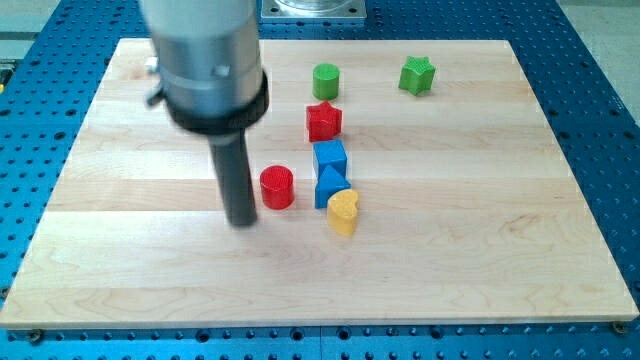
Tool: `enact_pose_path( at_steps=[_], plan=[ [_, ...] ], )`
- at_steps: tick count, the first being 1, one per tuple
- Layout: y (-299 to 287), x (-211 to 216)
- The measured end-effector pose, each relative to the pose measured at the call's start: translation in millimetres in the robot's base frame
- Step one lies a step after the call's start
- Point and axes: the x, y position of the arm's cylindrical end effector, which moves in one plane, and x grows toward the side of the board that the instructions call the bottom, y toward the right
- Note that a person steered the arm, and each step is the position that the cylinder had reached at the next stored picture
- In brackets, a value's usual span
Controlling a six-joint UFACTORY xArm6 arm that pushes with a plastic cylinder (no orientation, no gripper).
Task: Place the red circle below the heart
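Note:
The red circle (277,187) is a short red cylinder standing near the middle of the wooden board (480,250). The yellow heart (343,212) lies just to its right and slightly lower. My tip (242,220) rests on the board just left of the red circle and a little below it, with a small gap between them. The dark rod rises from the tip to the large grey arm body at the view's upper left.
A blue cube (330,158) and a blue triangle (331,186) sit right of the red circle, the triangle touching the heart. A red star (323,121), a green cylinder (326,80) and a green star (417,75) lie toward the view's top.

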Motion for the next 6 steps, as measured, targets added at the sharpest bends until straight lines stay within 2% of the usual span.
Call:
enact_pose_path(
  at_steps=[1, 2, 3, 4, 5, 6],
  plan=[
    [-1.5, -7.4],
    [5.4, -81.5],
    [54.7, -75.0],
    [76.4, -20.5],
    [78.4, 3.2],
    [83.2, 4.1]
  ],
)
